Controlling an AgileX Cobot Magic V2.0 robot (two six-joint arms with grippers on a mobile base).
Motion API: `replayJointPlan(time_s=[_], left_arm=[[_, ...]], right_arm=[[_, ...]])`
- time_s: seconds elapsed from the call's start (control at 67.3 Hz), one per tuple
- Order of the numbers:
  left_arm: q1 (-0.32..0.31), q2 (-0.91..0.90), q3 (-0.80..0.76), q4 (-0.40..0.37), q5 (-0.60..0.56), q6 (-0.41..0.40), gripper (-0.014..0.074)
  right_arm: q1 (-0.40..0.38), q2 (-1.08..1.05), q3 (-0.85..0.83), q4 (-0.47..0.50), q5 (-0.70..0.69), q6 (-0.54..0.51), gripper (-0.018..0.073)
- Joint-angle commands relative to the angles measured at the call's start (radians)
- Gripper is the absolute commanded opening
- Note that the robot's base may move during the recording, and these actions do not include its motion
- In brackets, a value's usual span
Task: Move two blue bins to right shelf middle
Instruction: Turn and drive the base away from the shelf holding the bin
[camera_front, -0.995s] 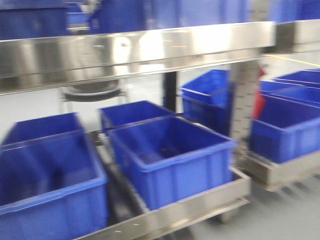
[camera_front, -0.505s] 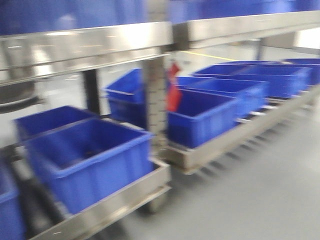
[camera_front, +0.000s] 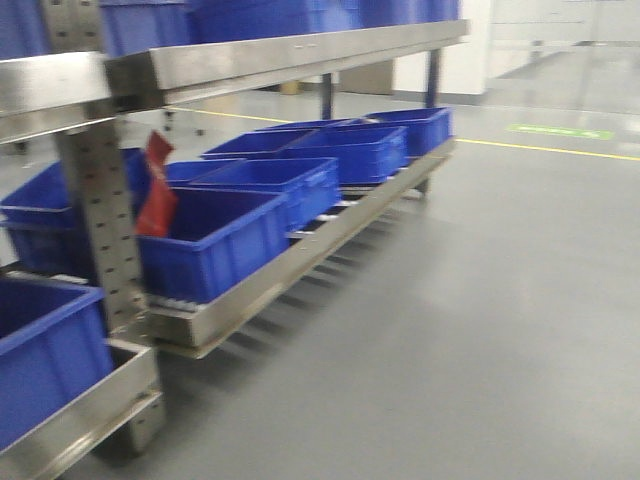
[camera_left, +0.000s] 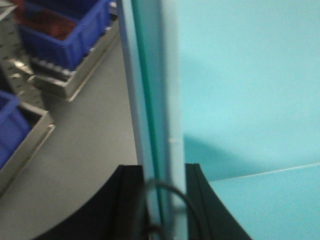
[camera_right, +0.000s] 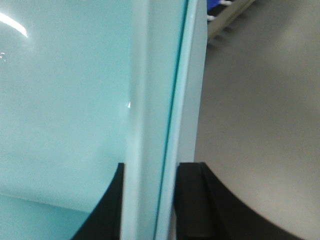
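Step in hand, as I judge it: carrying the load to the right shelf. The pale blue bins (camera_left: 240, 90) are off any surface, suspended between the two arms, and not yet at a shelf.

Procedure: I command both arms as one unit, at equal height and fixed spacing, so the wall is neither twisted nor pulled out of the grip. I drive the base slowly, because the front view is blurred and the wrist views are filled by plastic.

The left end effector (camera_left: 161, 172) is clenched on an upright bin wall, with one black finger on each face. The right end effector (camera_right: 150, 167) is clamped the same way on the opposite wall. Each wall shows a doubled edge with a dark seam, which suggests two nested bins. I cannot confirm this.

Just ahead and to the left, a perforated steel post (camera_front: 100, 200) carries a red tag (camera_front: 157, 200). I allow clearance here, since the load is wider than the front view shows.

Beyond the post, dark blue bins (camera_front: 215, 240) line the lower rail (camera_front: 290, 265), and a metal shelf (camera_front: 290, 50) runs above them. I cannot tell whether this is the target level.

Farthest out, grey floor (camera_front: 480, 330) extends to a yellow line (camera_front: 560, 150).
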Motion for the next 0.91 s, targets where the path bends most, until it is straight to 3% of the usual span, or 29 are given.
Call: replayJointPlan(time_s=[0.0,0.891], left_arm=[[0.001,-0.017,-0.011,0.004,-0.066,0.014,-0.0111],[0.001,-0.017,-0.011,0.004,-0.066,0.014,-0.0111]], right_arm=[[-0.004,-0.024,-0.022,0.014,-0.099,0.0,-0.0154],[-0.004,-0.024,-0.022,0.014,-0.099,0.0,-0.0154]])
